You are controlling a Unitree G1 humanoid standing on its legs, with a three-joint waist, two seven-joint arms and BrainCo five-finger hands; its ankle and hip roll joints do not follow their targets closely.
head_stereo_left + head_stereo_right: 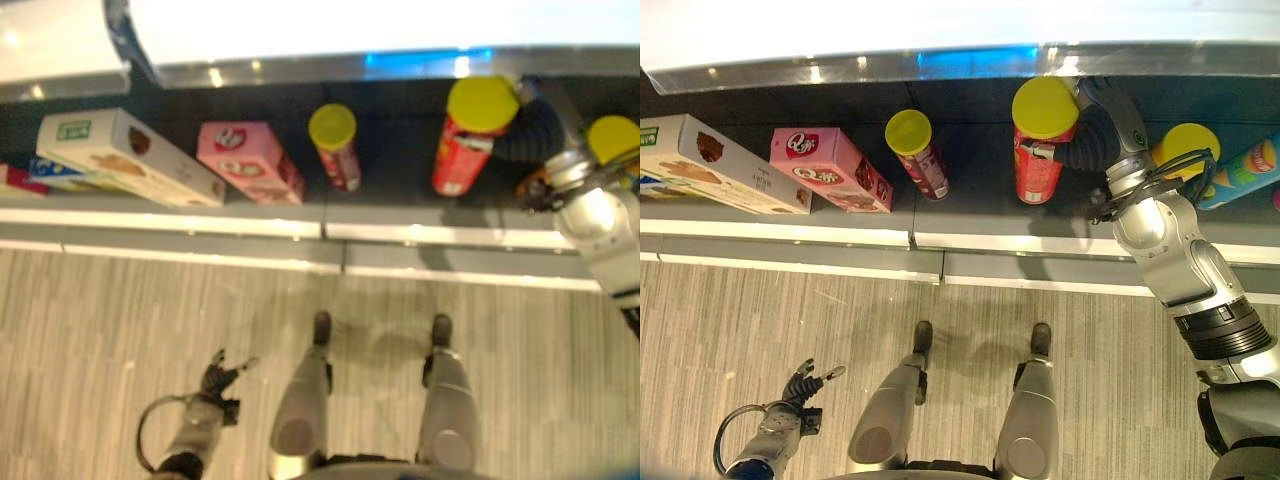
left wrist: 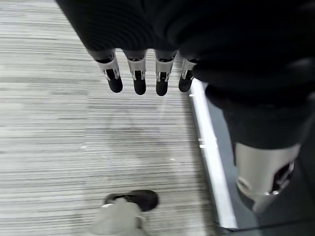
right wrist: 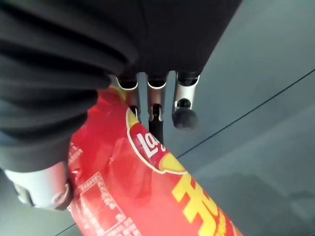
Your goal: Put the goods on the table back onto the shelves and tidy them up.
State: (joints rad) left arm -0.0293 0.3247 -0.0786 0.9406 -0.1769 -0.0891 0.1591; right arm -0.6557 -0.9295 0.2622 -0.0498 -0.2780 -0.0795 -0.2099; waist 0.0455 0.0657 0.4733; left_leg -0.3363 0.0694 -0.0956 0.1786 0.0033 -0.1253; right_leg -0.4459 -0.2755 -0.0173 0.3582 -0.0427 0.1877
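Note:
A tall red can with a yellow lid stands upright on the dark shelf. My right hand reaches in from the right and wraps round the can's upper part. In the right wrist view the fingers lie along one side of the red can and the thumb sits on the other side. My left hand hangs low beside the leg above the floor, its fingers straight and holding nothing.
On the same shelf stand a slim dark red can, a pink box and a long white biscuit box. Right of my hand are another yellow-lidded can and a blue-green pack standing upright. A pale shelf rail runs along the front.

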